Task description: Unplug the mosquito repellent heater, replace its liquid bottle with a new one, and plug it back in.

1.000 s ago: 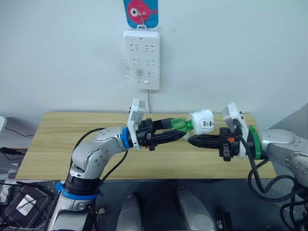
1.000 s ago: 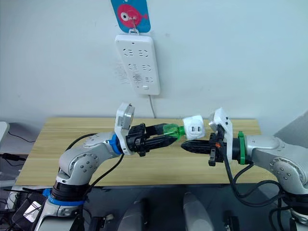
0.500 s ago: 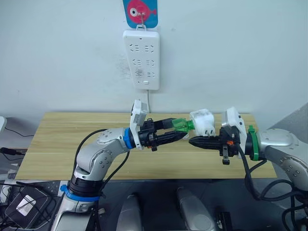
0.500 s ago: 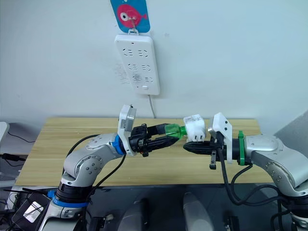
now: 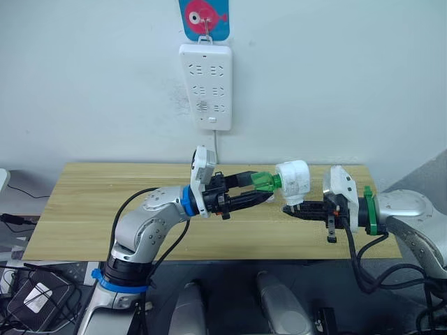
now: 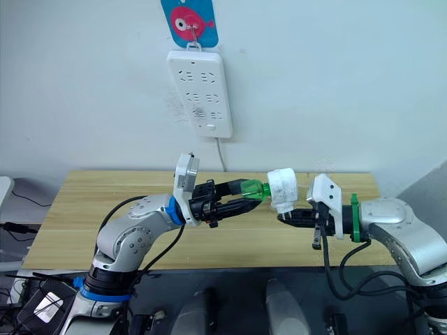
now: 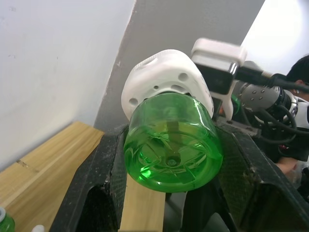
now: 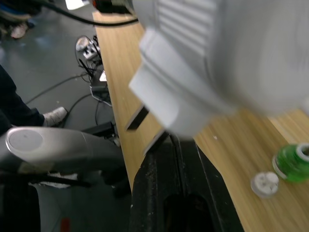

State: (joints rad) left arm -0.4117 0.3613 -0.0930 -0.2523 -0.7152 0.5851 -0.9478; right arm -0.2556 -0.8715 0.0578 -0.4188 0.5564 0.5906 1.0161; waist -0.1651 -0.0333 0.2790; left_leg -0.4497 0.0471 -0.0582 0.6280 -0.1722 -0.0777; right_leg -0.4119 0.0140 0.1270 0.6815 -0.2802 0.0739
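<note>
My left gripper (image 5: pixel 260 185) is shut on a clear-green liquid bottle (image 5: pixel 262 182) and holds it sideways above the table. The bottle's neck sits inside the white mosquito repellent heater (image 5: pixel 293 180), so its top is hidden. In the left wrist view the bottle's base (image 7: pixel 169 145) faces the camera with the heater (image 7: pixel 164 77) behind it. The heater's two prongs (image 8: pixel 137 118) point down at my right gripper (image 5: pixel 288 208). That gripper is shut, with its fingertips just under the prongs. A second green bottle (image 8: pixel 291 162) with a pale top stands on the table.
A long white power strip (image 5: pixel 206 85) hangs on the wall above the wooden table (image 5: pixel 84 202), under a pink fish tag. A small loose white cap (image 8: pixel 264 183) lies beside the second bottle. Cables and a person's shoe show on the floor off the table's edge.
The heater has turned on the bottle, so its prongs now face down. My right gripper has drawn back to the right beneath it. The left gripper keeps its hold.
</note>
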